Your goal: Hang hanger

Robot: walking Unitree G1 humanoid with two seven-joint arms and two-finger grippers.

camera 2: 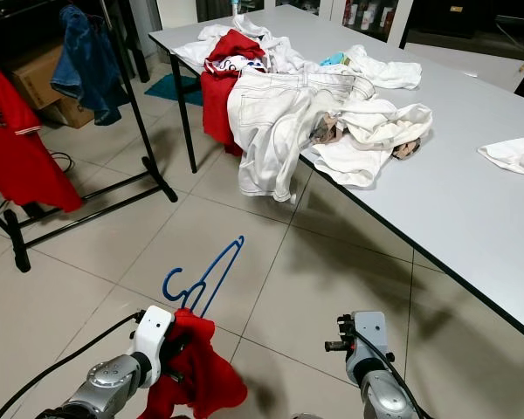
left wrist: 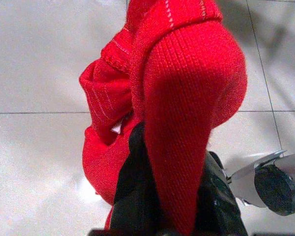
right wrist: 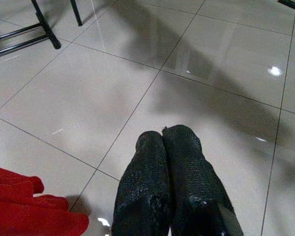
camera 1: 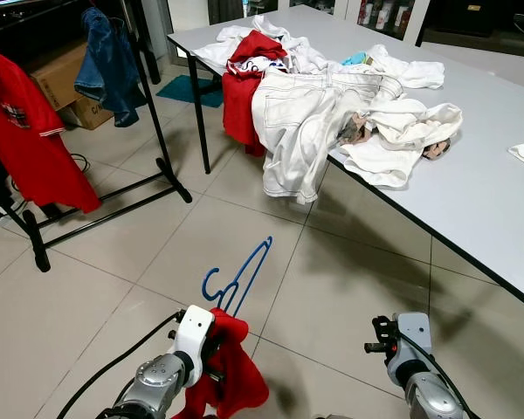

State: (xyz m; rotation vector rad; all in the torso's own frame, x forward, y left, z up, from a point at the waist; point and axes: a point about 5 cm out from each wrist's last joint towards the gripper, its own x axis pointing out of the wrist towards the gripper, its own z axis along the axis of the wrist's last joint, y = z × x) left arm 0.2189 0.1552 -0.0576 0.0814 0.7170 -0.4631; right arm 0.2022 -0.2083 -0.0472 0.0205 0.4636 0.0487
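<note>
Desk (camera 1: 498, 201) runs along your right, its near edge cutting diagonally toward you; a heap of white and red clothes (camera 1: 332, 105) hangs over its corner. Clothes rack (camera 1: 162, 148) stands ahead-left on black floor feet, with a red shirt (camera 1: 31, 131) and a denim garment (camera 1: 105, 61) already on it. Open tiled floor (camera 1: 201, 236) lies between you and the rack.

Left hand (left wrist: 162, 196) is clenched on a red knit garment (camera 1: 231, 367) draped on the blue hanger (camera 1: 240, 275); its hook points up and forward, low in front of you. Right hand (right wrist: 172, 182) is pressed shut, carrying nothing, just off the garment's edge.

Step in hand, as I judge it — carry the hanger to the rack. Keep the hook upright and facing the rail; raise it above rail height before closing in, then lower it on. The rail itself is out of frame at the top, so look up early.

Watch the rack's floor feet and the desk leg (camera 1: 199, 122) beyond — steer left through the open tiles.
</note>
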